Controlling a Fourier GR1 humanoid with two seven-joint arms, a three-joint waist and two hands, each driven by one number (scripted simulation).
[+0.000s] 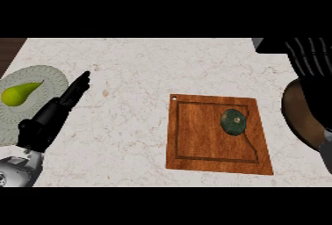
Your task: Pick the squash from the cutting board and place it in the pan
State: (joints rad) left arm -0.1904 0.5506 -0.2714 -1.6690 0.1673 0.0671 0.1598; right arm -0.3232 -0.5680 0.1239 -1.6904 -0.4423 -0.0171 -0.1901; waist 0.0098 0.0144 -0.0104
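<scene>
A dark green round squash (234, 121) lies on the right half of the wooden cutting board (194, 140), at the counter's middle right. The brown pan (295, 115) sits at the right edge, cut off by the frame. My right hand (310, 57) hangs large over the pan's far side, its fingers straight and side by side, holding nothing, up and to the right of the squash. My left hand (55, 112) rests open at the left, fingers pointing up, far from the board.
A pale ribbed plate (45, 77) at the left edge carries a yellow-green pear (19, 93), and my left hand overlaps its right rim. Marbled counter (130, 127) lies between the plate and the board. A dark strip shows at the top left corner.
</scene>
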